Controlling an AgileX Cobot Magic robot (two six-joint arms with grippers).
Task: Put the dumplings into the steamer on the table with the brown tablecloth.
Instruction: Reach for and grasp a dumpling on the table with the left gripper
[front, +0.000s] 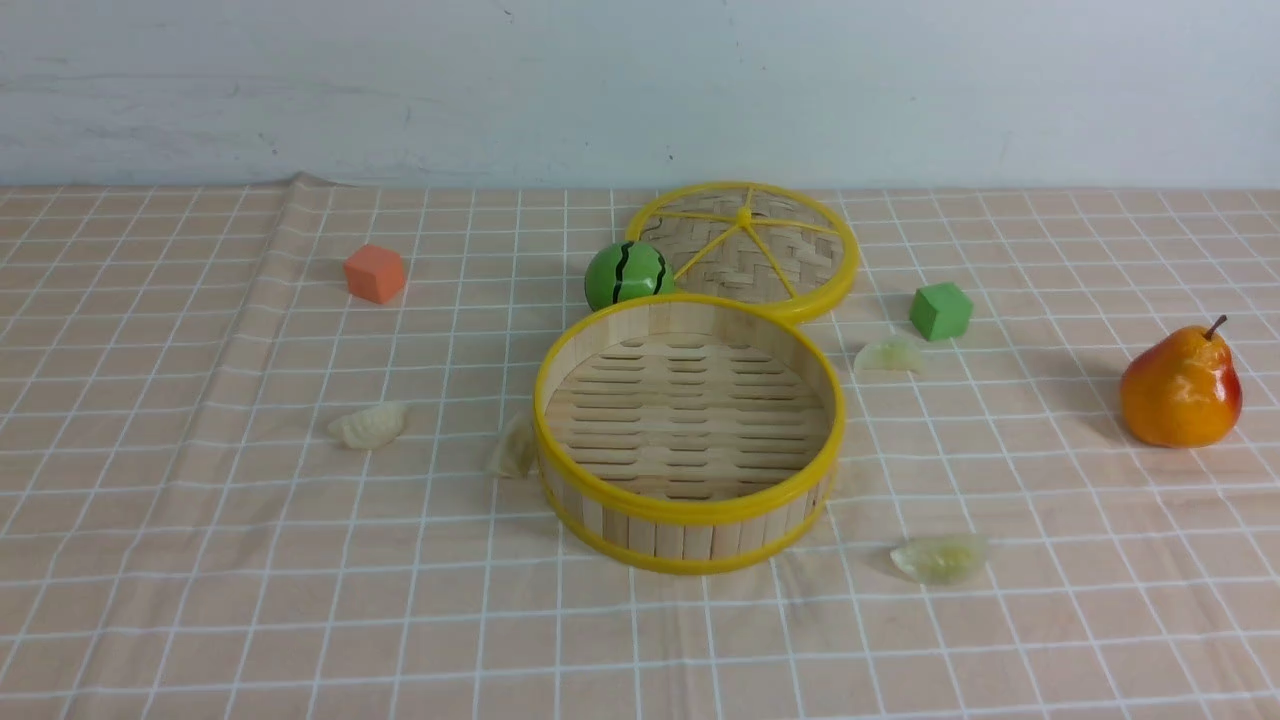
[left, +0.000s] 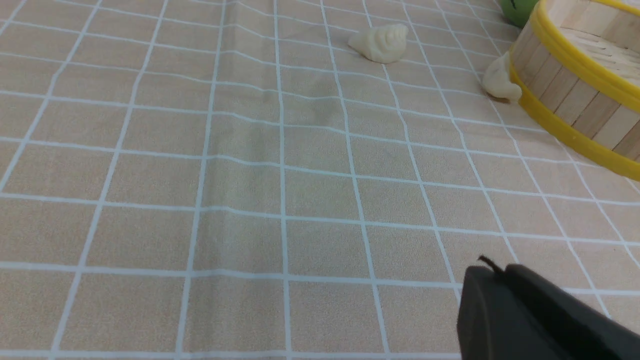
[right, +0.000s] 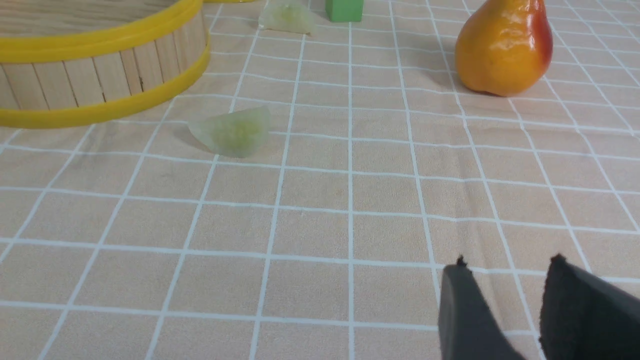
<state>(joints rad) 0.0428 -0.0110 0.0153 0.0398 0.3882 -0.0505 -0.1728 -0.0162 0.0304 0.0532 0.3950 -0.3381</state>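
Lying long axis left-right: nearer green dumpling (front: 940, 557); left tool (left: 492, 271) clenched; right tool (right: 507, 262) parted, empty.

Cloth (front: 200, 600) is a matt woven fabric, a bit creased. Steamer (front: 690, 530) has pale bare-looking wood slats, matt, with smooth yellow rims that look like plastic. Lid (front: 800, 250) is woven bamboo strip under smooth yellow spokes. White dumplings (front: 368, 425) look matt and doughy, green dumplings (front: 940, 557) translucent and kinda waxy. Pear (front: 1180, 390) is super glossy, ball (front: 628, 274) shiny too. Orange cube (front: 375, 273) and green cube (front: 940, 310) are flat matt. Right gripper (right: 508, 261) is matt black.
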